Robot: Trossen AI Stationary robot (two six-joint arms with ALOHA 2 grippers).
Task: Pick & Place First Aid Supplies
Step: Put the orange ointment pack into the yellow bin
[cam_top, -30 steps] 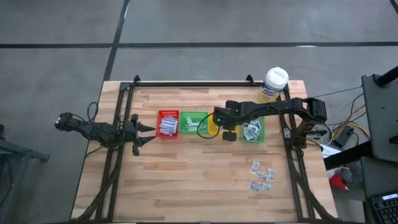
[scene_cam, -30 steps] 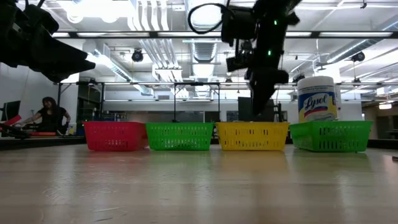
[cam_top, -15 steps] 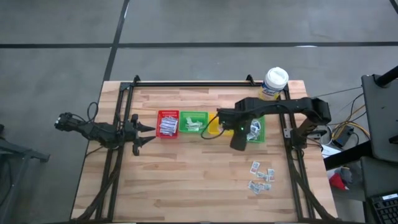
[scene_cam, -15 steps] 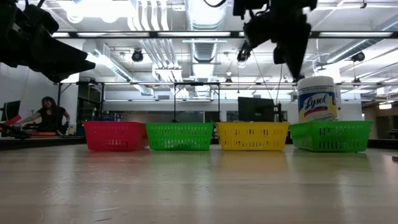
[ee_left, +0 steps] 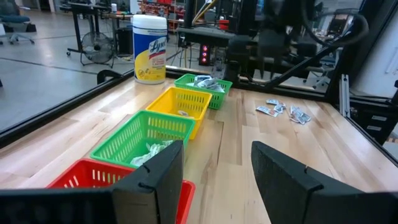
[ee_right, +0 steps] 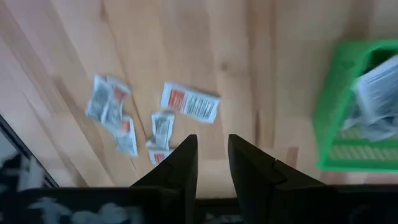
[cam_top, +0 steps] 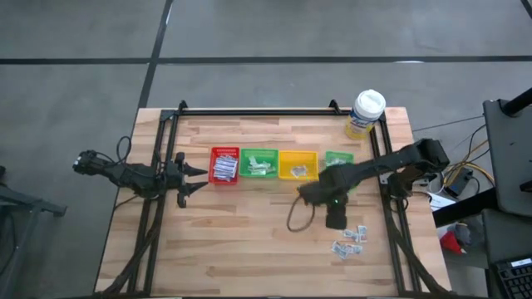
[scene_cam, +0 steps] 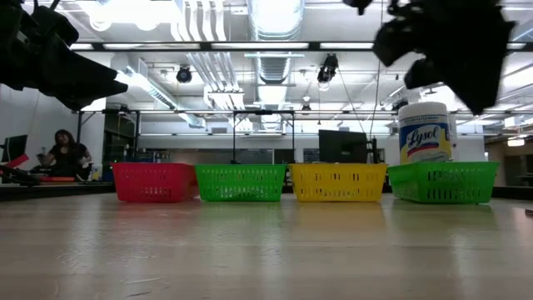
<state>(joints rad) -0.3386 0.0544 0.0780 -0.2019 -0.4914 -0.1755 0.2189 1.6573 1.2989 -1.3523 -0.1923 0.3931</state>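
Four small plastic baskets stand in a row across the middle of the wooden tabletop [cam_top: 249,241]: a red basket [cam_top: 224,165], a green basket [cam_top: 259,164], a yellow basket [cam_top: 298,164] and a second green basket [cam_top: 338,159] at the right end. Each holds some paper packets. A white-lidded wipes tub [cam_top: 366,113] stands at the far right corner, behind the last basket.

The right arm reaches in from the right edge, stretched low and slanting toward the table's middle, its cable looping beside it. The right gripper [cam_top: 335,218] hangs above bare wood, just beside a loose cluster of first aid packets [cam_top: 350,238] lying near the right front of the tabletop. In the right wrist view its fingers [ee_right: 184,163] stand a narrow gap apart with nothing between them, pointing down at the packets, with the longer white printed one nearest.

The left arm waits at the left edge, stretched level across the table frame, the left gripper [cam_top: 193,179] about half open and empty, pointing toward the red basket.
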